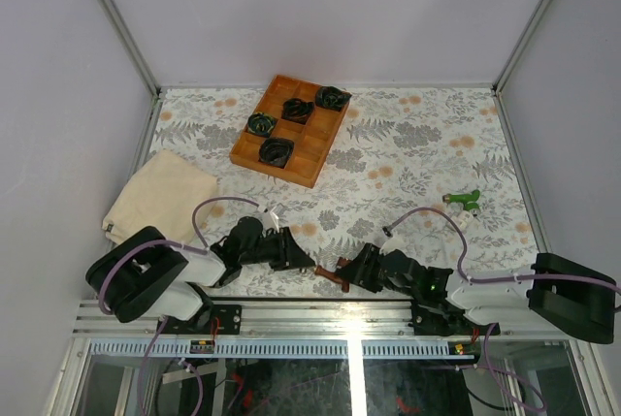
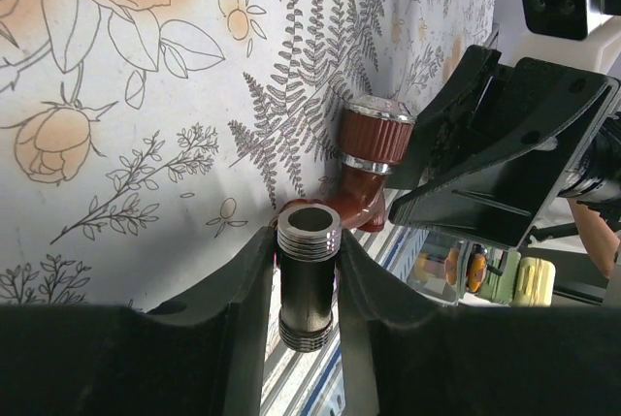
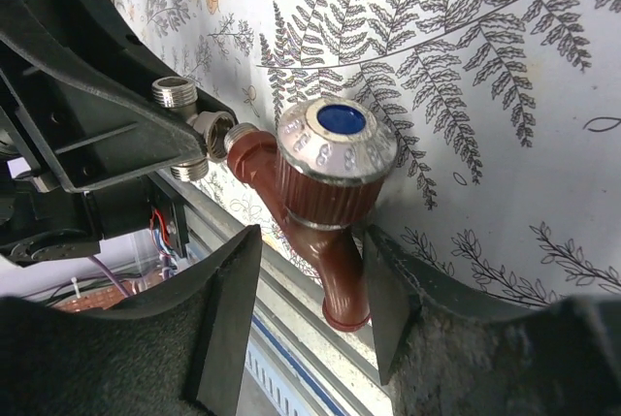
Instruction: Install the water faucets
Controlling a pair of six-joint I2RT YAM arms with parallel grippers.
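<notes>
Flowered cloth covers the desk. From above, the green faucet lies near the right edge, and the red-brown faucet sits at the middle of the near edge. Seen from the left wrist, the left pincer pinches a threaded pipe piece. From the right wrist, the right pincer stands spread around the red-brown faucet, with a gap beside one finger.
</notes>
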